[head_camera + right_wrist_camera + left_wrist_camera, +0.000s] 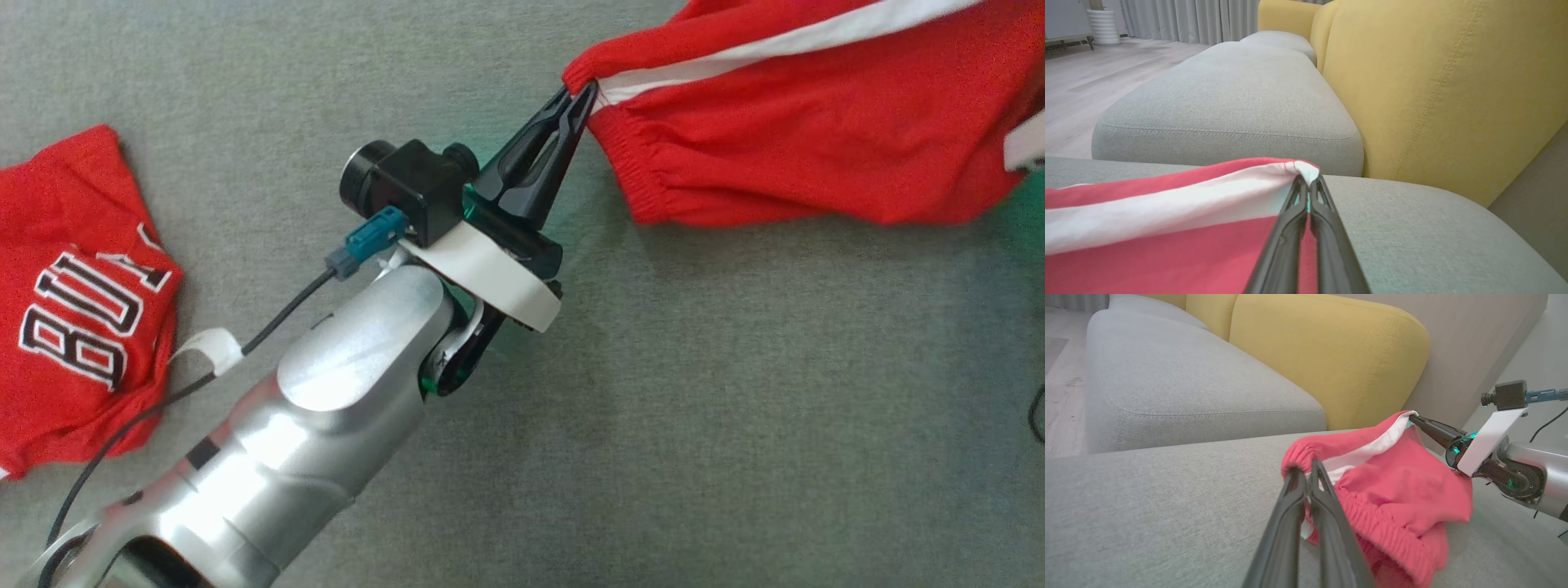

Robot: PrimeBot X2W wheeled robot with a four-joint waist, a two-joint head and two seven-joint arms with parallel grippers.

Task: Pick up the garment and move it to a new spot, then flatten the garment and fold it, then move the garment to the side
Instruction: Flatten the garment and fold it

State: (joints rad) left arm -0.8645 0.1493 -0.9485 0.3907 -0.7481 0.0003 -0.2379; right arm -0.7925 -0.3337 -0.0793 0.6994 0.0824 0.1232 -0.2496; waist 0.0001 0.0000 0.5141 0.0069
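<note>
While four fingers [1282, 539] pinch it, one garment [800, 139] stretches.

Head camera's peering almost straight down, close over the grey seat [735, 408], with the left gripper [581, 96] reaching in from lower left. Left wrist camera sits low over that seat, facing the yellow backrest [1331, 355], and catches the right gripper [1414, 418] far right. Right wrist camera skims low too, facing lengthwise toward the curtains [1167, 20]. All three share the garment [775, 139].
</note>
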